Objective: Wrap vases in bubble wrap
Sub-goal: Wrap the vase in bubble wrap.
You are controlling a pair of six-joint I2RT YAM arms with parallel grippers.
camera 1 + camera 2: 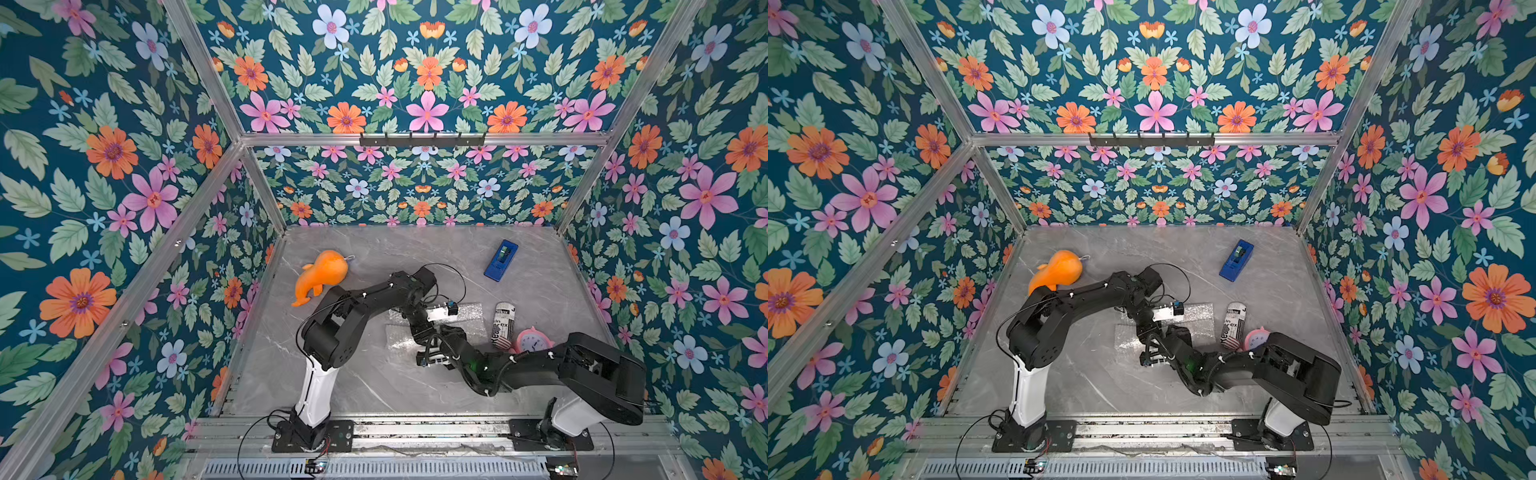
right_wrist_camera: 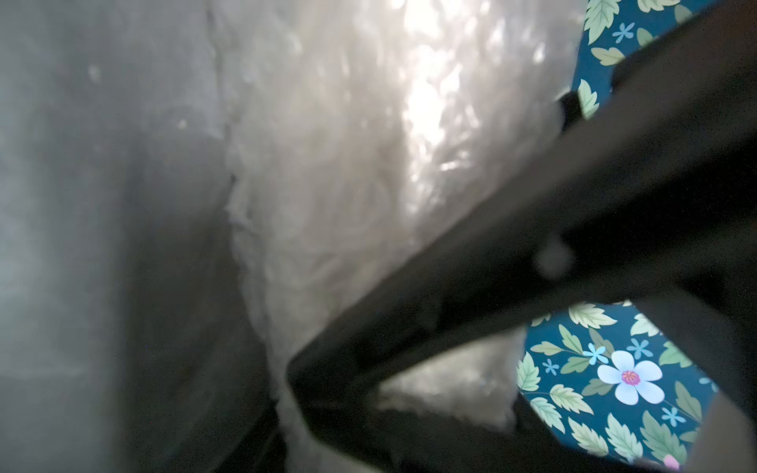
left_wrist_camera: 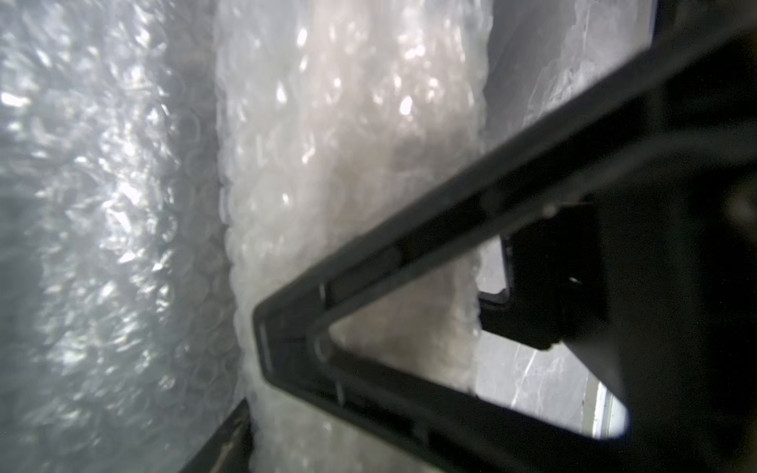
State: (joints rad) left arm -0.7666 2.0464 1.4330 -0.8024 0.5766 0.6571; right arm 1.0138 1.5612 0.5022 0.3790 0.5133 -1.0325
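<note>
The arms reach in from the front rail and meet over the middle of the table [image 1: 374, 386]. There the bubble wrap [image 1: 471, 316] lies partly flat, with one part drawn up around the vase [image 3: 348, 164]. The vase shows only in the wrist views, as a pale roll under the bubbles, apparently on its side. In both top views the arms hide it.

The left tool [image 3: 245, 381] is opening beside the wrapped vase. The right tool [image 2: 274, 405] lies against the same roll, but blur hides its width, so I cannot tell.

This looks like the rolling step, partway done. Next, I judge, the roll must turn onto the flat film without the wrap springing loose.

Beyond the wrap, a printed can [image 1: 503, 324] lies just beside a pink clock [image 1: 534, 340]. A blue tape dispenser [image 1: 500, 259] sits well apart, farther back.
</note>
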